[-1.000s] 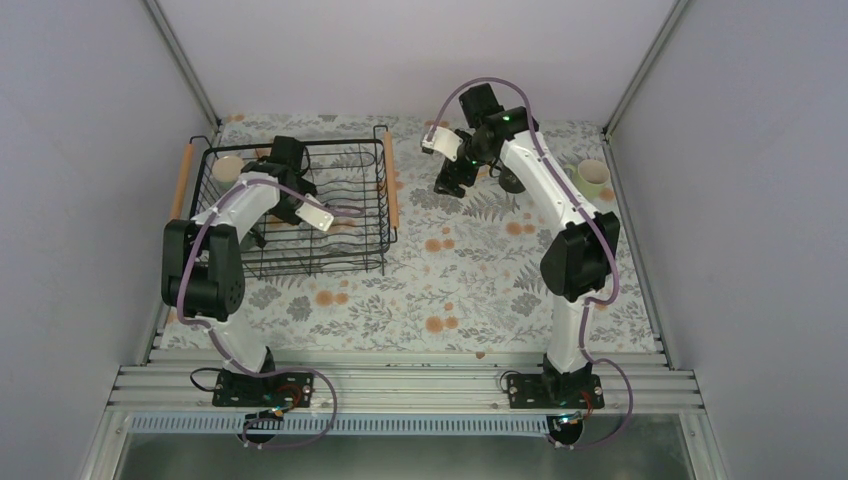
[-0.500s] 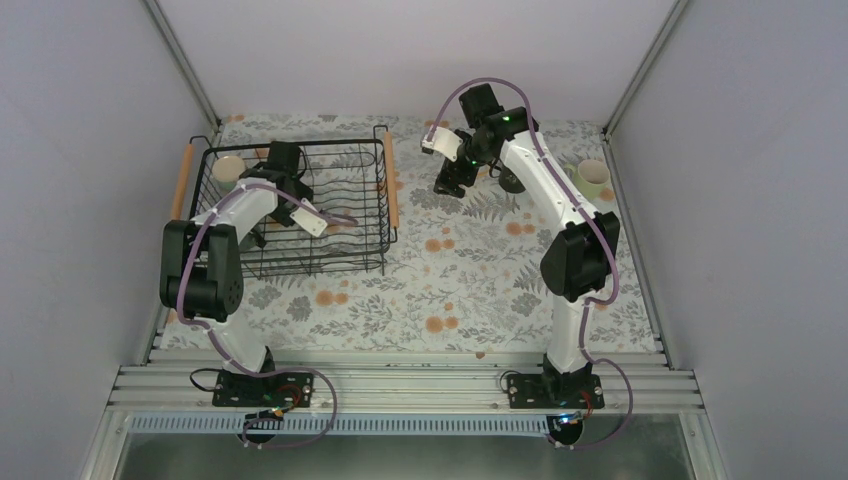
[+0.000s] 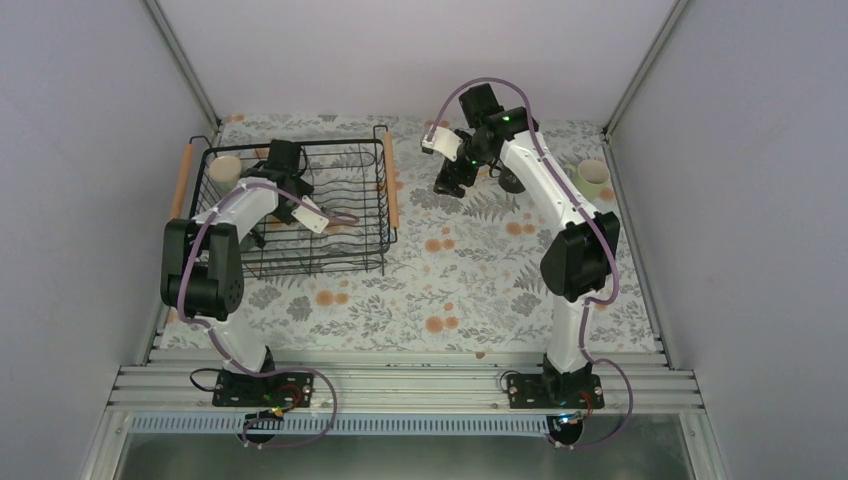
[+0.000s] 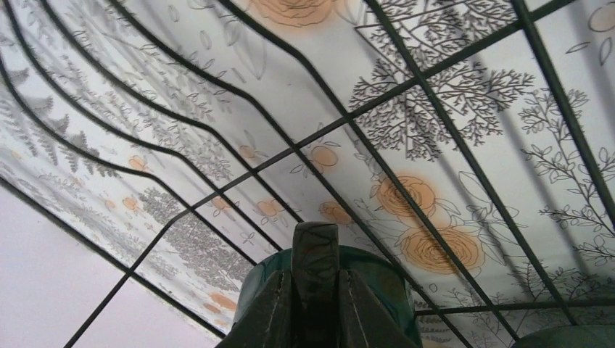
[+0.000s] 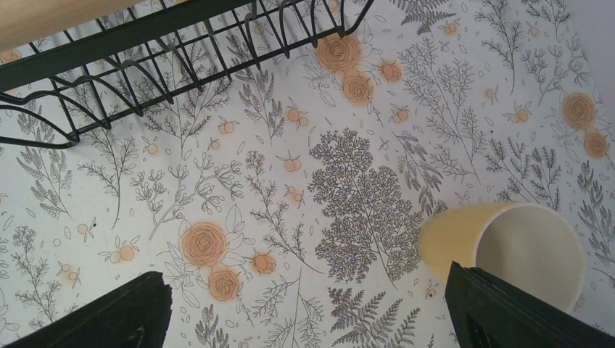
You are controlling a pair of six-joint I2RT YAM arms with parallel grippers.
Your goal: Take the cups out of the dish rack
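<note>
- Two cups at least are out on the table: a pale green cup near the right edge and a yellow cup just beside the right gripper.
- Left in the dish rack: a cream cup in the far-left corner, and a teal cup.
- The left gripper reaches down into the rack, clamped on the teal cup's handle.
- The right gripper hangs over the table, jaws wide, empty.

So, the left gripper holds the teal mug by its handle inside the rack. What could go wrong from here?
1. The left gripper pinches only the thin handle of the dark teal mug, so the mug may swing or slip when lifted.
2. The dish rack wires run close by, and the mug could catch on them.
3. The open right gripper has one finger beside the yellow cup and might knock it when moving.
</note>
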